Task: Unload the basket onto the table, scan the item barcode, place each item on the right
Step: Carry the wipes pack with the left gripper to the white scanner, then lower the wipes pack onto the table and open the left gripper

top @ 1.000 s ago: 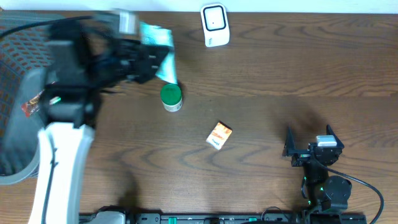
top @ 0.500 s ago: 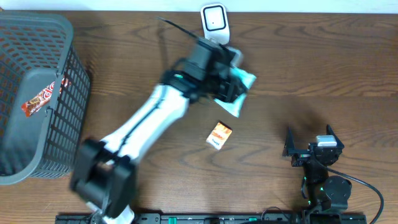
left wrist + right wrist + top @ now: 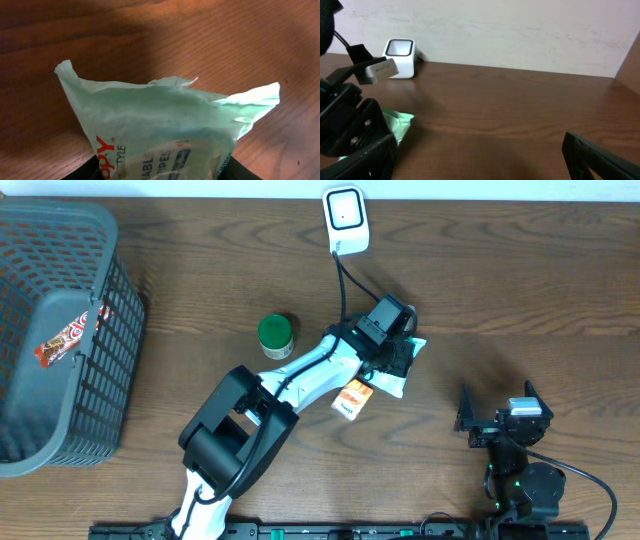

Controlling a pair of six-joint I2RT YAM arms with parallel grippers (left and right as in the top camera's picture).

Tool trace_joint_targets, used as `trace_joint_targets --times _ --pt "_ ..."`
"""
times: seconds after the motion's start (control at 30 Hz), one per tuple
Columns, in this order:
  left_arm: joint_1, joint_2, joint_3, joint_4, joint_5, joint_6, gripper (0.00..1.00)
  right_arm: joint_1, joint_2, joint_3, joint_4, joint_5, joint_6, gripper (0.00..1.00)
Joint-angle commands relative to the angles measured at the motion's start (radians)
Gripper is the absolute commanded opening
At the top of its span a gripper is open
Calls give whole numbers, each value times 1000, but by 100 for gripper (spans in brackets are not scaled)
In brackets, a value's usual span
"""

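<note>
Left tool, pouch: farther from scanner

The table is brown wood, grain visible, smooth with a low satin sheen. The packet is thin pale-green plastic film, crinkled, faintly glossy, printed. The basket is dark grey plastic mesh, matt. The scanner is smooth white moulded plastic. The carton is printed card. The jar lid is smooth green plastic.

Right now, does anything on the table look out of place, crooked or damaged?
Nothing is spilled or broken. The green wipes pouch in the left gripper has a crumpled top edge, and the small orange box lies askew close beside it.
</note>
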Motion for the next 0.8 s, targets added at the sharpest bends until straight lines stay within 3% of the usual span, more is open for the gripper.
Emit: trace_joint_targets --times 0.0,0.03,0.07,0.27,0.57,0.77 --pt "-14 3 14 11 -47 -35 59 7 -5 -2 -3 2 12 99" --pt "-18 3 15 18 -47 -34 76 7 -5 -2 -3 1 12 99" --pt "-20 2 15 27 -46 -34 100 7 -5 -2 -3 1 12 99" --pt "-21 -65 24 42 -58 25 98 7 -5 -2 -3 2 12 99" --pt "-21 -351 24 28 -426 174 98 7 -5 -2 -4 1 12 99" --pt "-20 -537 24 -86 -446 324 98 7 -5 -2 -4 1 12 99"
